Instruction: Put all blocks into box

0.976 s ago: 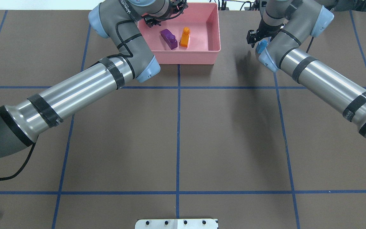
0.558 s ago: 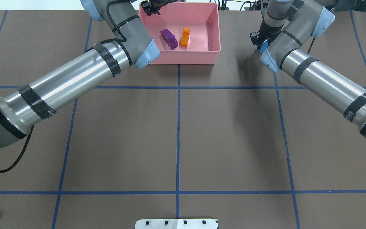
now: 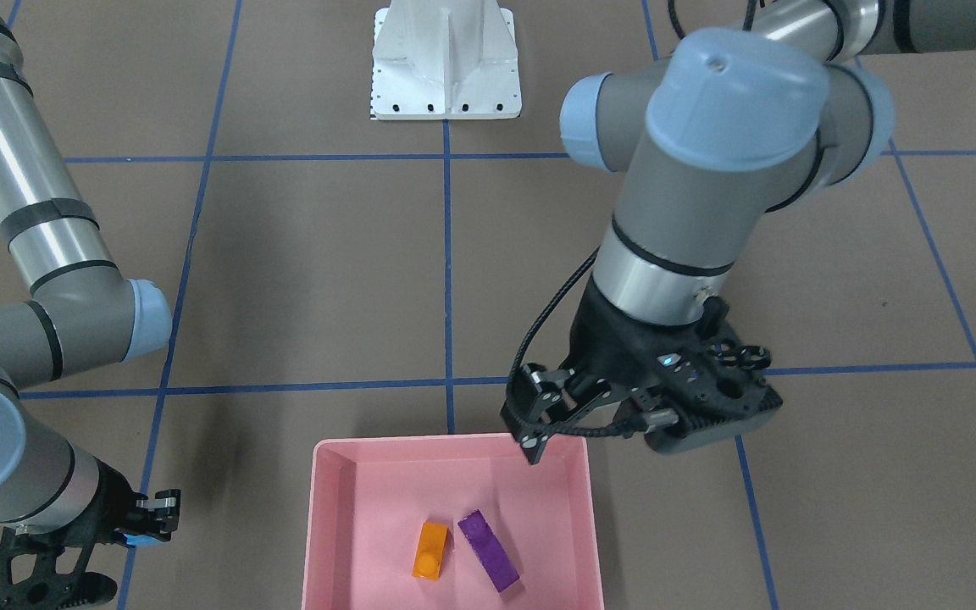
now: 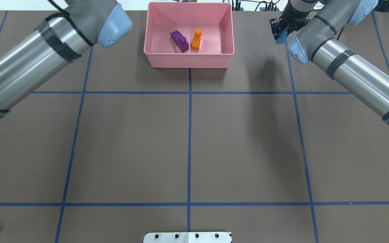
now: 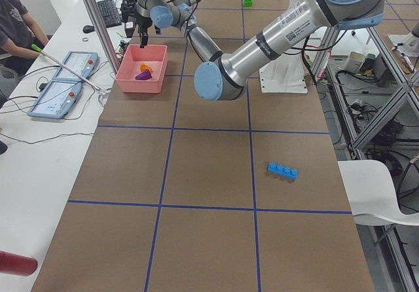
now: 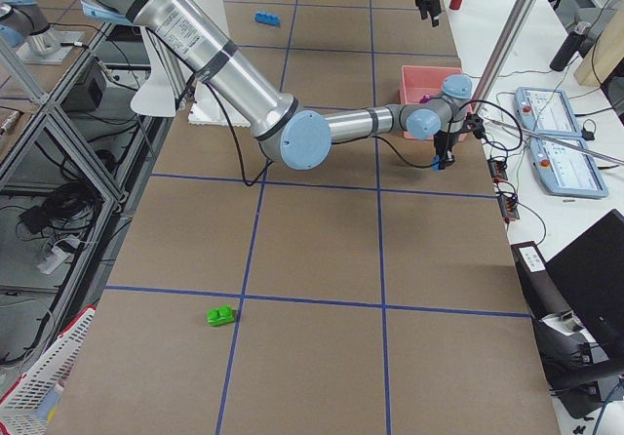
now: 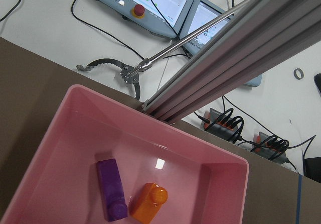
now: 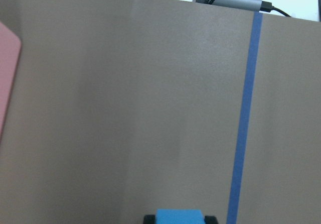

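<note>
Long blue four-stud plastic brick (image 5: 282, 170) lies on the table, far out left. Left gripper (image 3: 532, 445) hangs over a corner of the shallow pink plastic tray (image 4: 189, 62); finger gap: can't tell. The tray holds the long purple brick (image 4: 179, 41) and the orange single-stud brick (image 4: 197, 39), side by side. Right gripper (image 4: 280, 32) is clamped on the small blue single-stud brick (image 4: 280, 37), right of the tray and outside it. Chunky green brick (image 6: 221, 314) lies on the table, far out right.

pink box (image 4: 189, 60), purple block (image 4: 179, 41), orange block (image 4: 197, 39)
</note>
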Motion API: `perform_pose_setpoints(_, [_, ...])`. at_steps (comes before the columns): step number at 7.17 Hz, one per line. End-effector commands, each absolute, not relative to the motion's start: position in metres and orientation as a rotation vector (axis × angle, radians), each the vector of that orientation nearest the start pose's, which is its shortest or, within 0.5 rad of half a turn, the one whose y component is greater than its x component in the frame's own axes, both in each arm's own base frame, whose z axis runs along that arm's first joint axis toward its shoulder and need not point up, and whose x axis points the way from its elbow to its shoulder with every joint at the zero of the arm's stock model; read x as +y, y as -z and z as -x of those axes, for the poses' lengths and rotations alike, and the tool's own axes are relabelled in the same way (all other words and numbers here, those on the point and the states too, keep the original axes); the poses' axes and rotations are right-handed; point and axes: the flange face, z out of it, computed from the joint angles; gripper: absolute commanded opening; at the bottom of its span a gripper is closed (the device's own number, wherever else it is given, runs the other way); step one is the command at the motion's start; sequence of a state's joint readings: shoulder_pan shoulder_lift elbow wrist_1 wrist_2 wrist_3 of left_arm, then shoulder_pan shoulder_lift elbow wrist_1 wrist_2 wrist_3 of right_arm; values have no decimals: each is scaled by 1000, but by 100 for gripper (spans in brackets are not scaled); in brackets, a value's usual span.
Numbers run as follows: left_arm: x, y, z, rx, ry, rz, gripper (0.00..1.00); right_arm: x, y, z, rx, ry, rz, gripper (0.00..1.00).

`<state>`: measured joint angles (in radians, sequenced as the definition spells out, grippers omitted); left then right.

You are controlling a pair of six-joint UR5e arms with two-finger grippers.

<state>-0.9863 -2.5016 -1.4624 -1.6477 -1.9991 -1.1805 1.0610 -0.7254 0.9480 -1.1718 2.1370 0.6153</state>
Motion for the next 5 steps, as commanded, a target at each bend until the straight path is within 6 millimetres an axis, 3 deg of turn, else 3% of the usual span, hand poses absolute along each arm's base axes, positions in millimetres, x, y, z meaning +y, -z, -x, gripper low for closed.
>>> perform_pose_setpoints(1, [-571, -229, -269, 806, 146, -269, 100, -757, -306, 309, -833, 59, -277, 0])
perform_pose_setpoints(2, [-545, -261, -251, 783, 109, -268, 100, -763, -252, 320, -870, 19, -299, 0])
perform_pose_setpoints(3, [-524, -279, -237, 770, 79, -274, 100, -770, -212, 346, -874, 20, -321, 0])
perform_pose_setpoints(4, [-507, -295, -226, 755, 39, -278, 100, -778, -177, 392, -856, 39, -366, 0])
perform_pose_setpoints(5, [-488, -296, -214, 758, 16, -295, 100, -780, -182, 444, -851, 28, -431, 0])
